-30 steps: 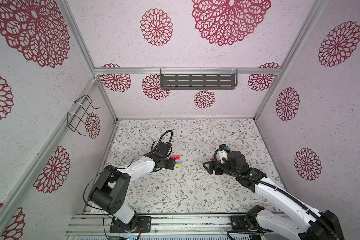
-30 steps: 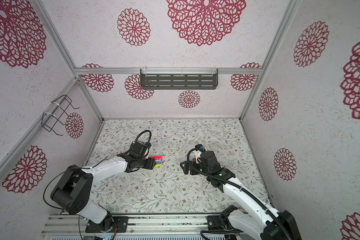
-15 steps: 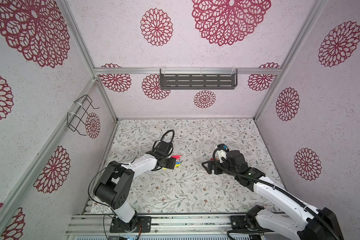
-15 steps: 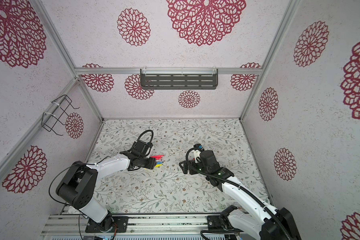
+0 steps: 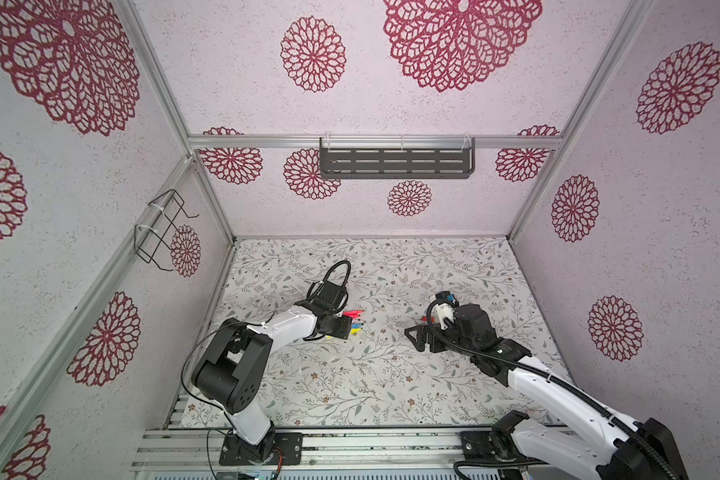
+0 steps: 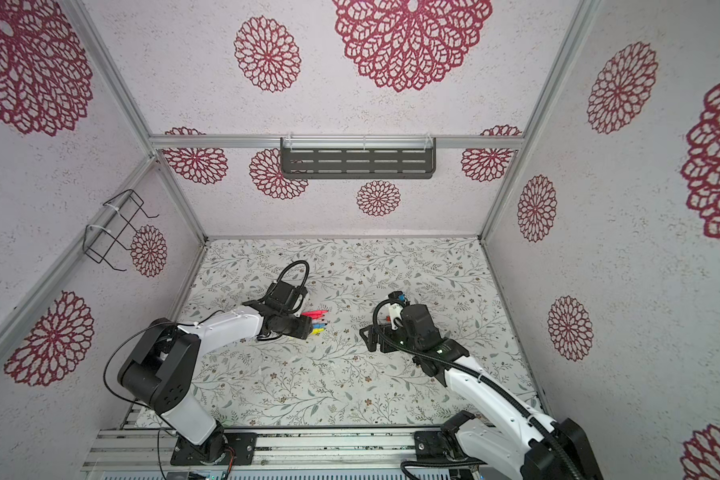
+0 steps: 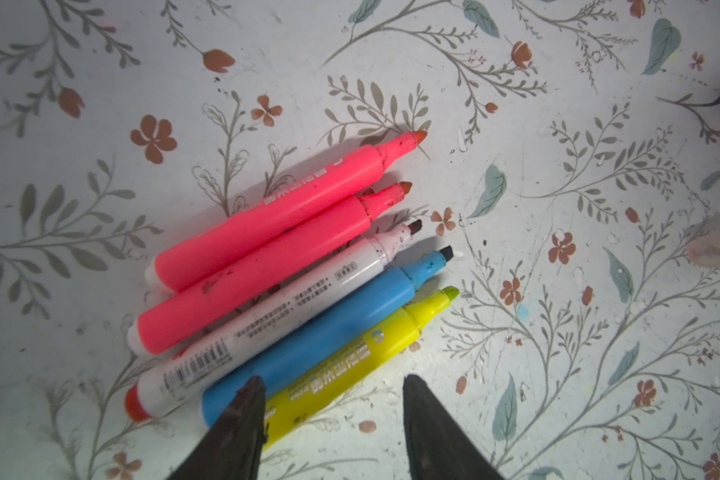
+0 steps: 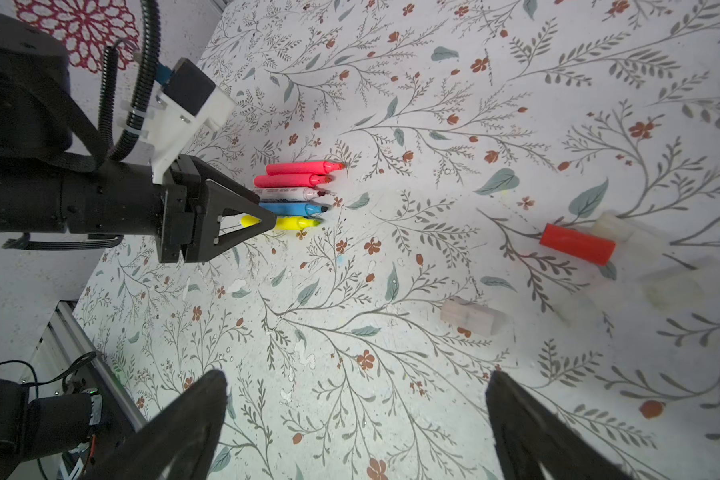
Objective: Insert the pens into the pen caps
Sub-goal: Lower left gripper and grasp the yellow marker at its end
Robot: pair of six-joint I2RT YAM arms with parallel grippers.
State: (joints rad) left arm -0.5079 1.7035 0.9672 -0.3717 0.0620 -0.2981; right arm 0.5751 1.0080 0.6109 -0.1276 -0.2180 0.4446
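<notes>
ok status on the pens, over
Left gripper open, straddling yellow pen. Right gripper open, empty, near red cap. Five pens uncapped. Blue pen tight against yellow.

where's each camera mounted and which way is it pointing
Both top views: high at the front, looking down at the table; the left arm and right arm show.
Left wrist: on the left arm, looking down past the left gripper at five pens.
Right wrist: on the right arm, looking over the right gripper toward the red cap and the left arm.
Shared: both wrist views show the pens.
</notes>
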